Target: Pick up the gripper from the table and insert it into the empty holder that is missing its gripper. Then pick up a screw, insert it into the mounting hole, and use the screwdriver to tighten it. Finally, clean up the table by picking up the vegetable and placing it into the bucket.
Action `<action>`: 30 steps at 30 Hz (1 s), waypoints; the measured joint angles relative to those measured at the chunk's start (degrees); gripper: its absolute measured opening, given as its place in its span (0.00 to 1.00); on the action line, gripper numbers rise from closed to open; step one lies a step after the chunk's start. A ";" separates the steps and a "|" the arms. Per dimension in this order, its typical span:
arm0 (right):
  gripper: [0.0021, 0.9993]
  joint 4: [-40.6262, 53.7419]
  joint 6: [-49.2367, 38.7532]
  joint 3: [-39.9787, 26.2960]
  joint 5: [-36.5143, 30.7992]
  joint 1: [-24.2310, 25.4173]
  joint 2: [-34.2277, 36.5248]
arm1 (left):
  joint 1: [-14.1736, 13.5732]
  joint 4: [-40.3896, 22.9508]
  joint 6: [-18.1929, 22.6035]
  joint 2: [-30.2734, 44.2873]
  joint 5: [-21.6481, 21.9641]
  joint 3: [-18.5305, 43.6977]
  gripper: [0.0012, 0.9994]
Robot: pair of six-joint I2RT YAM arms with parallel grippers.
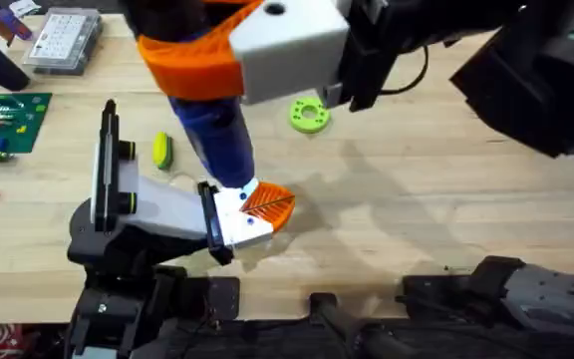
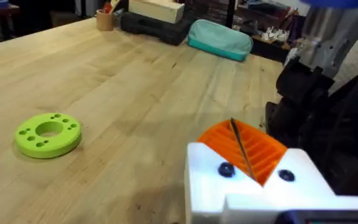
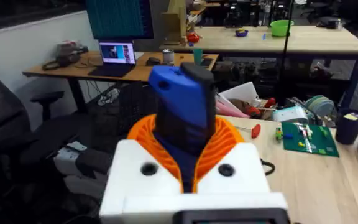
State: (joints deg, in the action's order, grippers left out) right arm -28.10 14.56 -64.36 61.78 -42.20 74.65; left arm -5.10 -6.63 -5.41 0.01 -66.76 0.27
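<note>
- Two of the three jobs look largely dealt with: the orange finger (image 1: 267, 204) sits at the holder (image 1: 157, 207)'s black end flange, seated rather than loose on the table.
- Screw stage appears under way. The right gripper (image 3: 185, 134) pinches the screwdriver (image 1: 212, 140) around its thick upper body and holds it nearly upright. Its tip is still in the air above the white block where the finger meets the holder.
- I cannot make out the screw itself, so how tight it is stays unknown.
- Left gripper (image 2: 247, 149): pressed together.
- Cleanup is not yet done. The vegetable (image 1: 162, 150) lies on the table (image 1: 417, 209), just beside the holder's upright plate and near the screwdriver shaft.
- Left to do, as I judge it: finish tightening, set the tool aside, then carry the vegetable to the bucket.
- Counts:
  - four orange fingers
  - one holder
  - one screwdriver
  - one vegetable
  - one green ring (image 1: 309, 115), well apart from the holder
  - one green board (image 1: 3, 120) at the table's far left
  - one clear parts box (image 1: 63, 40) beyond it
</note>
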 joint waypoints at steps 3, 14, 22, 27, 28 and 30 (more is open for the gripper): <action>0.07 0.08 -1.36 0.00 0.00 -1.27 0.00 | 0.00 0.00 0.00 0.00 0.00 0.00 0.01; 0.07 0.25 -6.07 1.13 -0.02 -1.52 0.00 | 0.00 0.00 -0.02 0.00 0.00 0.00 0.01; 0.07 0.13 -7.31 2.79 -0.50 -1.11 0.62 | 0.00 0.00 0.00 0.00 0.04 0.00 0.01; 0.07 0.07 -7.54 3.13 -0.89 -1.11 2.02 | 0.00 0.02 -0.02 0.00 0.15 0.00 0.01; 0.07 0.07 -7.55 3.15 -0.91 -1.11 2.32 | 0.00 0.02 -0.01 0.00 0.15 0.00 0.01; 0.07 0.09 -7.55 3.16 -0.96 -1.11 2.80 | 0.00 0.02 -0.01 0.00 0.15 0.00 0.01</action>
State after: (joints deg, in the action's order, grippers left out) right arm -28.01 7.01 -61.20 60.82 -43.31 77.45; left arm -5.10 -6.61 -5.42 0.01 -66.61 0.27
